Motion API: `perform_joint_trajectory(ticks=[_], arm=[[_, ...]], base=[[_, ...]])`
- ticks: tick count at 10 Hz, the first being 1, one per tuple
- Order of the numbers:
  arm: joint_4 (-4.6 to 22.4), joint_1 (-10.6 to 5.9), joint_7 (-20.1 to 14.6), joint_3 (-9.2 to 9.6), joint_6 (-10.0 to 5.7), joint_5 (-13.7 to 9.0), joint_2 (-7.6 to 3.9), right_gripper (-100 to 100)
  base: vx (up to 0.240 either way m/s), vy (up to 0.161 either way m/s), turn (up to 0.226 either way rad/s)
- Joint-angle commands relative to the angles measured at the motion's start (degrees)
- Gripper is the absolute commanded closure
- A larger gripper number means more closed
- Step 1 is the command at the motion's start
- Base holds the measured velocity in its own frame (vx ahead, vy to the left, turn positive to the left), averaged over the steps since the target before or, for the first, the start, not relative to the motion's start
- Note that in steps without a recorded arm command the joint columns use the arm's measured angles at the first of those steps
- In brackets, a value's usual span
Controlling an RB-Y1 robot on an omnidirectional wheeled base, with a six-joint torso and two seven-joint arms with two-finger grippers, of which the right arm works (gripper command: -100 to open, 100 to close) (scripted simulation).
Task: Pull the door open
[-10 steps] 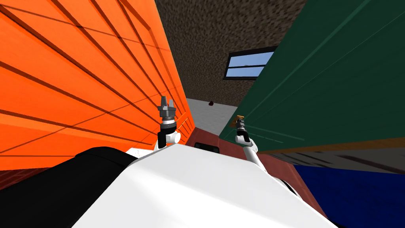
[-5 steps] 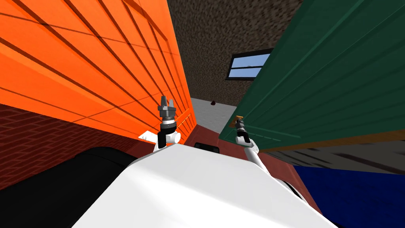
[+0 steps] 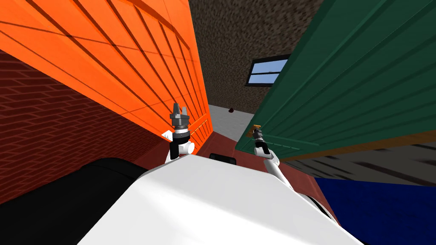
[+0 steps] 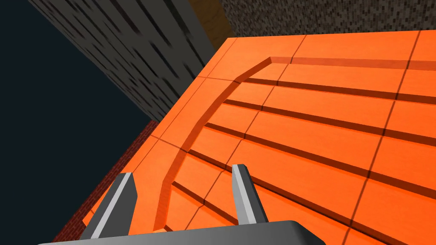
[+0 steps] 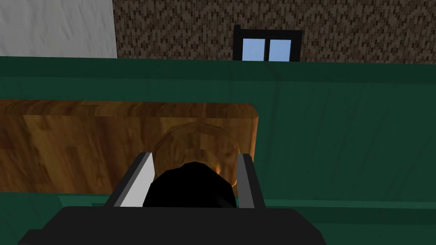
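The right gripper is being clamped on the black knob of the green door, and there it is: both fingers are being pressed against the knob's sides, with the knob filling the gap between them. The knob is being carried on a round brown collar, and the collar on a wooden plate lying flat on the green door, near that door's edge. In the head view the right arm is being stretched out to the green door's near edge, where the knob is being gripped. Beyond the green door's edge a dark speckled wall is being shown, with a black-framed window in it and a pale grey floor below. Over to the other hand now: the left gripper is being held raised and empty, well apart from the green door, its fingers spread wide with nothing between them. Opposite the green door an orange panelled surface is being faced by that gripper, close but not touched as far as can be told, and a red brick wall is being seen next to it, farther from the green door.
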Motion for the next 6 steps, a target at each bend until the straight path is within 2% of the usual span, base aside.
perform_joint_trajectory(ticks=[1, 6], arm=[[-0.6, 0.44, -0.9, 0.99, -0.39, 0.0, -0.73, 100], [-2.3, 2.04, -3.9, 4.43, -1.66, 0.1, -3.56, 100]], base=[[-0.239, -0.084, 0.132], [-0.227, -0.108, 0.123]])
